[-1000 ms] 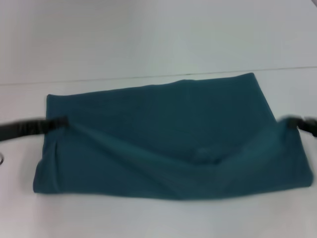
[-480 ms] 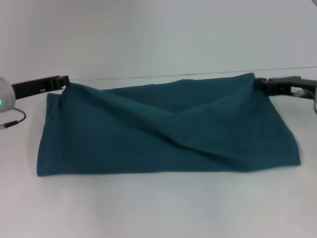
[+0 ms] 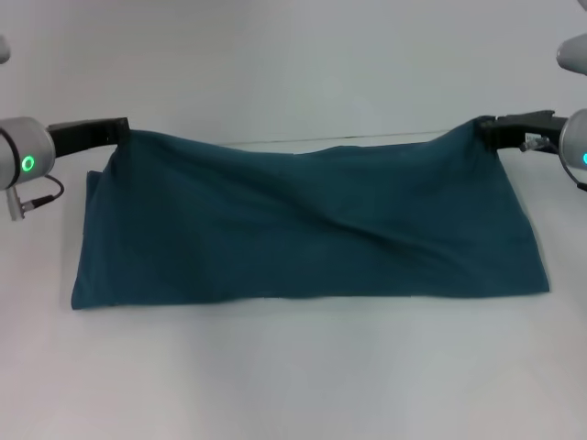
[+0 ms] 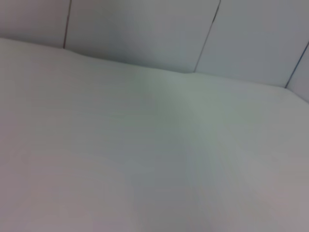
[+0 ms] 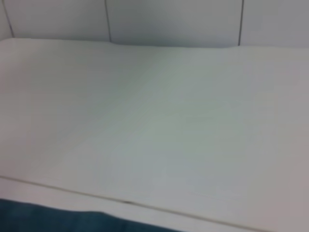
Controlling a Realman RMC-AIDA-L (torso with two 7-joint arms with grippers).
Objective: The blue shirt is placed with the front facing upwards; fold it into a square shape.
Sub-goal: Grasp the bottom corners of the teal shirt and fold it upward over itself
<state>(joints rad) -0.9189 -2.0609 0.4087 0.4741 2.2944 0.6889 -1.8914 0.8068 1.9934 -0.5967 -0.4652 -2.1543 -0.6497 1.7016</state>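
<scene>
the blue shirt [image 3: 303,225] is lying as a wide soft band on the white table [image 3: 293,376], matte cotton sagging in loose diagonal creases. left gripper [image 3: 124,131] and right gripper [image 3: 483,131] are each pinching a far corner, lifting that edge. the near hem is resting flat, with plenty of bare tabletop around it.

Work surface: flat white table [image 3: 293,376], matte, w/ a thin dark seam [image 3: 367,137] running side to side across its far part. Backdrop: pale grey-white wall [image 4: 145,34], divided into panels by dark vertical joints [image 5: 107,21]. Table meets wall at far edge. Lighting: soft, even, diffuse; faint shading only, no hard shadows on table.
</scene>
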